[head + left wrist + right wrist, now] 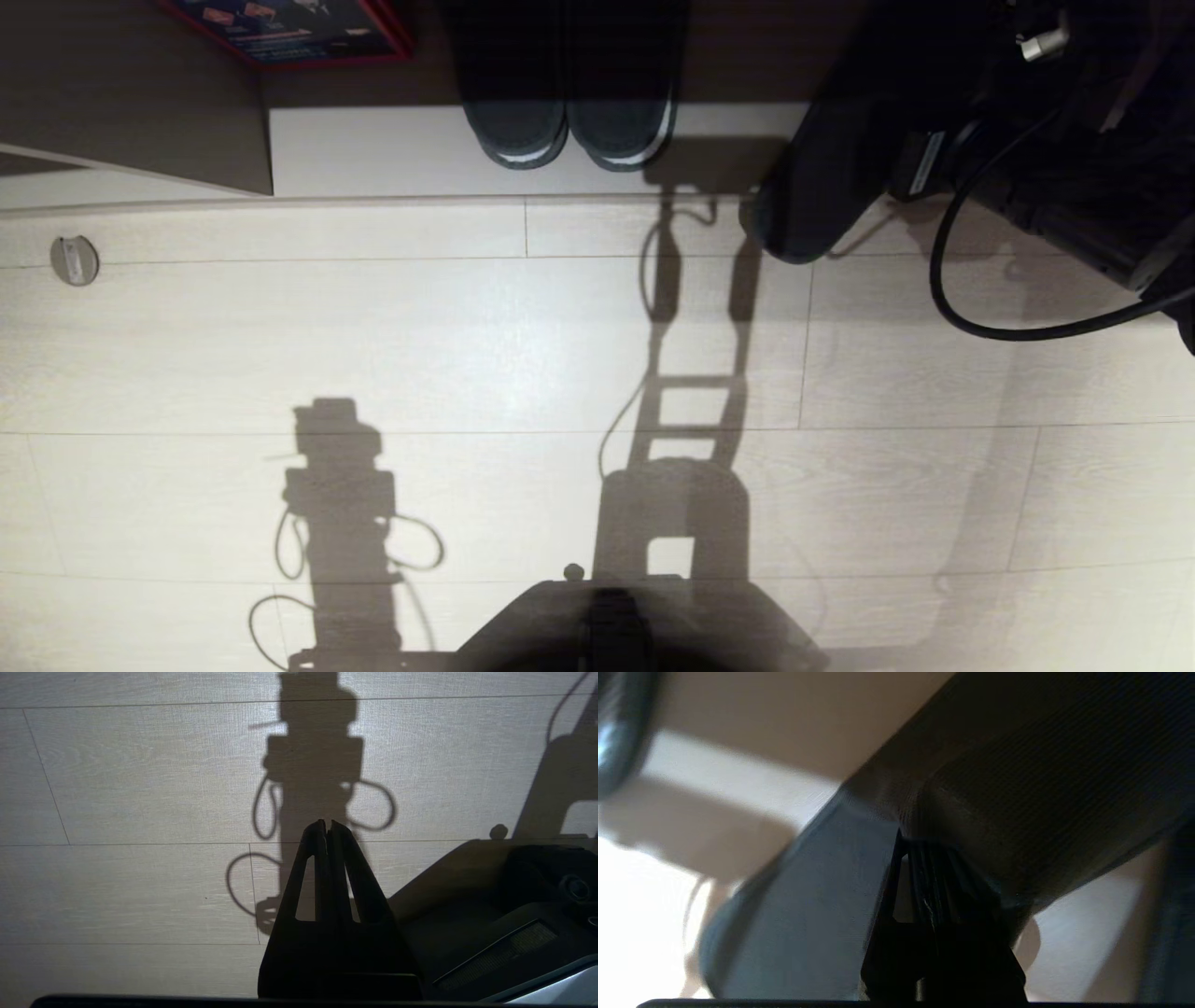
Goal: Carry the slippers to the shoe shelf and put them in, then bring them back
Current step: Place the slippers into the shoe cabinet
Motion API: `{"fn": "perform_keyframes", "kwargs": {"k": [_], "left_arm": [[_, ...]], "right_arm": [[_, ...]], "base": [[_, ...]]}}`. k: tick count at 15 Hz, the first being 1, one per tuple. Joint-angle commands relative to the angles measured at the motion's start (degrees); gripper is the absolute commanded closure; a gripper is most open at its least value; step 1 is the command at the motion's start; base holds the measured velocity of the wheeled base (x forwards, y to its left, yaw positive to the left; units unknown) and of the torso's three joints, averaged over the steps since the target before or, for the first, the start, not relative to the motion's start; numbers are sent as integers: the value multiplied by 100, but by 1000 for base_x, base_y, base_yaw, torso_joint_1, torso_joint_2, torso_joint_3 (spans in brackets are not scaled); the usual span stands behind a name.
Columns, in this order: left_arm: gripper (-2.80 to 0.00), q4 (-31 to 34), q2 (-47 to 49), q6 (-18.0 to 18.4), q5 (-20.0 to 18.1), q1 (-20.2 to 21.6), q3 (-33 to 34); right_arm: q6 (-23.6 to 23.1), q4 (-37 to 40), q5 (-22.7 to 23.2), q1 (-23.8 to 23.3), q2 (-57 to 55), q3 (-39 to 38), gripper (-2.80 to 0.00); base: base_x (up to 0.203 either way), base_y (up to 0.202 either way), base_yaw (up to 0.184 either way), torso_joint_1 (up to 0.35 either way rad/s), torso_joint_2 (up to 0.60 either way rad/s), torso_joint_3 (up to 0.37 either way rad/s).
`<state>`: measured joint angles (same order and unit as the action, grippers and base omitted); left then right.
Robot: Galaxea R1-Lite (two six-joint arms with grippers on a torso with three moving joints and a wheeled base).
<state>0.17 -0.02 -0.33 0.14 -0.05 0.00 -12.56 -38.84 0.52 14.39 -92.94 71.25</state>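
My right gripper point(924, 847) is shut on the dark ribbed band of a slate-grey slipper point(812, 914). Its flat grey footbed slopes away beside the fingers. In the head view that slipper point(808, 187) hangs dark under my right arm point(1027, 140), its heel over the floor just in front of the shoe shelf. I see no second slipper held with it. The shoe shelf's pale base board point(373, 149) runs across the far side, its inside in shadow. My left gripper point(327, 823) is shut and empty, parked over bare floor.
A near-black pair with white-striped soles point(569, 121) stands in the shelf, toes over the base board. A red-edged box point(289, 28) lies further left, behind a brown panel point(140, 93). A round floor disc point(73, 259), a black cable loop point(943, 280) and my base point(635, 625) are also in view.
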Motion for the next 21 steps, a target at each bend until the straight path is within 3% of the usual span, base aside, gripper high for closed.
{"fn": "perform_keyframes", "kwargs": {"k": [1, 15, 21], "left_arm": [[0, 1, 2, -2, 4, 5, 0], [0, 1, 2, 7, 4, 4, 0], [0, 1, 2, 7, 4, 5, 0]], "right_arm": [[-10, -36, 9, -94, -84, 108, 0], [-28, 0, 642, -834, -30, 467, 0], [-142, 88, 651, -1001, 625, -575, 0]], "base": [[0, 0, 0, 0, 0, 0], [0, 0, 0, 0, 0, 0], [0, 0, 0, 0, 0, 0]]}}
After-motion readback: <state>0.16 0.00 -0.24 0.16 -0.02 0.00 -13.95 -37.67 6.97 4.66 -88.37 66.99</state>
